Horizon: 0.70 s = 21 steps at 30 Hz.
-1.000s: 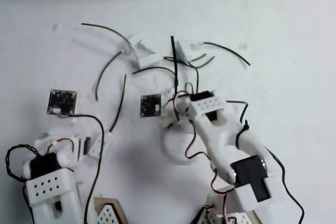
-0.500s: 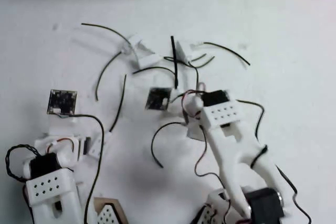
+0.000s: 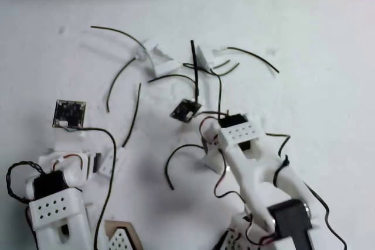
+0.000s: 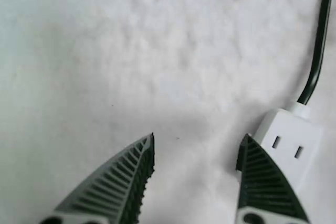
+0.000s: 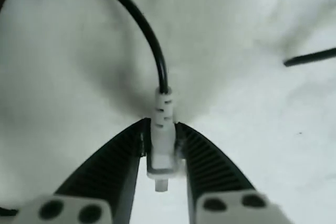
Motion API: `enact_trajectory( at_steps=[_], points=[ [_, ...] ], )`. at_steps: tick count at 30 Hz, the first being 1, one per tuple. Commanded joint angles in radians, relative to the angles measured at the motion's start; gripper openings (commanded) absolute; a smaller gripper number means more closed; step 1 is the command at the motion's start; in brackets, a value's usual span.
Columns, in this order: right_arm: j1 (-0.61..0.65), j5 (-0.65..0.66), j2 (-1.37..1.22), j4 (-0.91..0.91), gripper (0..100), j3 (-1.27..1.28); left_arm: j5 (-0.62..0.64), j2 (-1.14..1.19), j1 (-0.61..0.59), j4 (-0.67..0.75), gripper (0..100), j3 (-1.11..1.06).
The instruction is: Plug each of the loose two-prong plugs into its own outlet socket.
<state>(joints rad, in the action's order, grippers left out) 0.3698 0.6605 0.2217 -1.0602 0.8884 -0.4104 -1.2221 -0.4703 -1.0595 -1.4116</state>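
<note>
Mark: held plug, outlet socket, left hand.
plug (image 5: 161, 121): right wrist view, white body.
outlet socket (image 4: 286, 139): left wrist view, slotted face.
left hand (image 4: 198, 140): left wrist view, midway between fingertips.

The plug (image 5: 162, 109) is a small white body with a ribbed neck, pinched on both sides by the closed fingers of the right gripper (image 5: 160, 129), a short stub pointing back toward the wrist; its black cord (image 3: 176, 151) arcs away and ends loose on the table (image 3: 328, 39); an outlet socket (image 4: 287, 148), a white block with 2 slots facing up (both empty), lies flat just beside 1 finger of the spread left gripper (image 4: 198, 137), a dark cord leaving its far end; farther up the table lie a white connector piece (image 3: 166, 64) and a second connector piece (image 3: 205, 55), thin dark cords fanning out; plug or socket cannot be told.
</note>
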Motion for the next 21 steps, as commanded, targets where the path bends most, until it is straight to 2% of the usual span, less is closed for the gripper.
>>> enact_trajectory(
  at_steps=[1, 8, 16, 20, 21],
  points=[
    [0.015, -0.011, -0.035, 0.012, 12.6, 0.000, -0.011, -0.012, -0.004, 0.018, 26, 0.003],
    [0.016, -0.011, -0.051, 0.004, 11.5, -0.041, -0.011, -0.012, -0.004, 0.018, 26, 0.003],
    [0.010, -0.011, -0.059, -0.102, 11.0, -0.094, -0.011, -0.012, -0.004, 0.018, 26, 0.003],
    [0.015, -0.003, -0.061, -0.096, 1.3, -0.092, -0.040, -0.012, -0.004, 0.018, 26, 0.003],
    [0.015, -0.003, -0.061, -0.096, 1.6, -0.092, -0.046, -0.012, -0.004, 0.018, 26, 0.003]
  ],
)
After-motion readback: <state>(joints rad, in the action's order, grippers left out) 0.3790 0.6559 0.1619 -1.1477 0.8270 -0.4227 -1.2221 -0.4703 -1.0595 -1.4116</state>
